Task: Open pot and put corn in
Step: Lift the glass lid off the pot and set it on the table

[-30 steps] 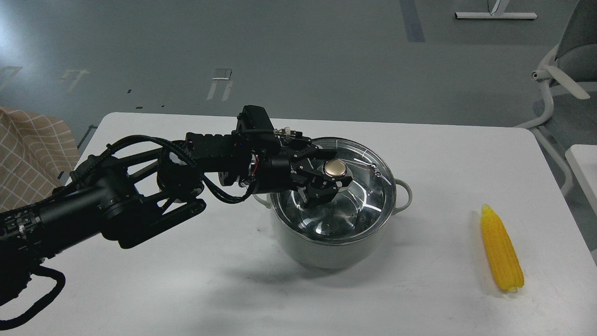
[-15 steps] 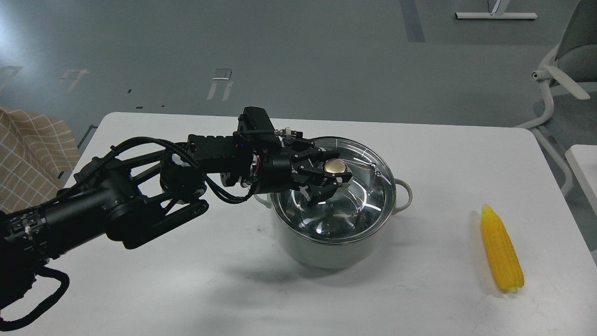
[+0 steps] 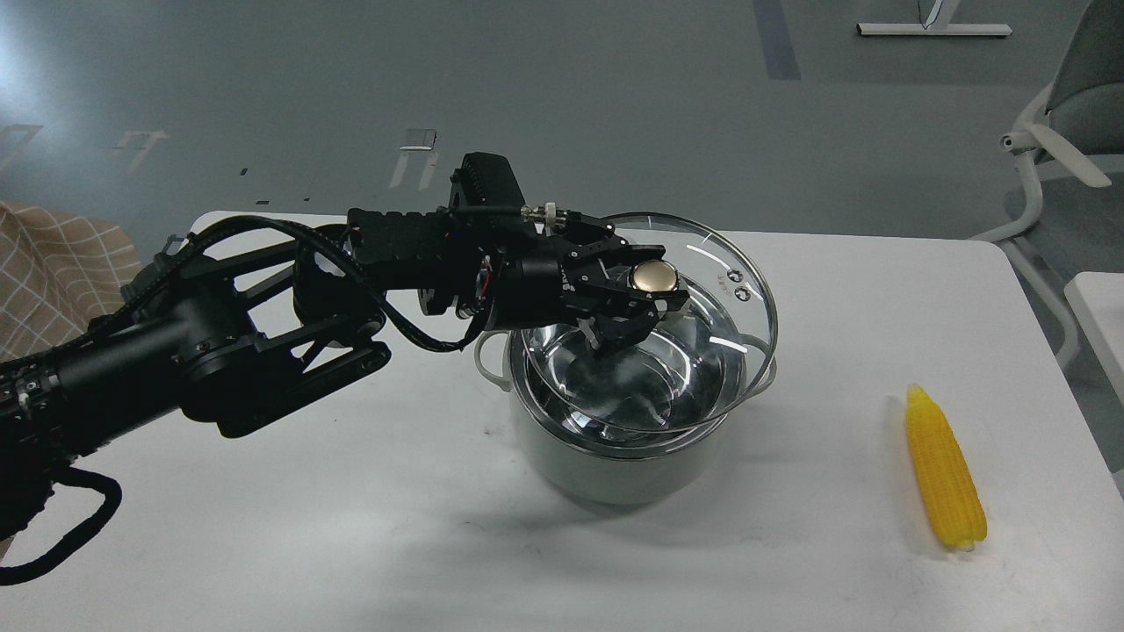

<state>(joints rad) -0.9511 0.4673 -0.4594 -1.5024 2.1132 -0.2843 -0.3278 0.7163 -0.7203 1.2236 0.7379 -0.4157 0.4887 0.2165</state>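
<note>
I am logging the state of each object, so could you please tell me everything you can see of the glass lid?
The lid is a round disc of clear glass with a thin metal rim, a brass-coloured knob at its centre and two small vent holes. The left hand grips it at the knob. It hangs tilted just above the pot, its far edge higher; whether its near edge touches the pot is unclear.

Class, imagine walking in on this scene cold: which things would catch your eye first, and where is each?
First, the black left claw at the centre, clamped on the brass knob of the glass lid, which hangs tilted above the pot. Next, the bright yellow corn, lying alone on the white table to the right of the pot.
</note>
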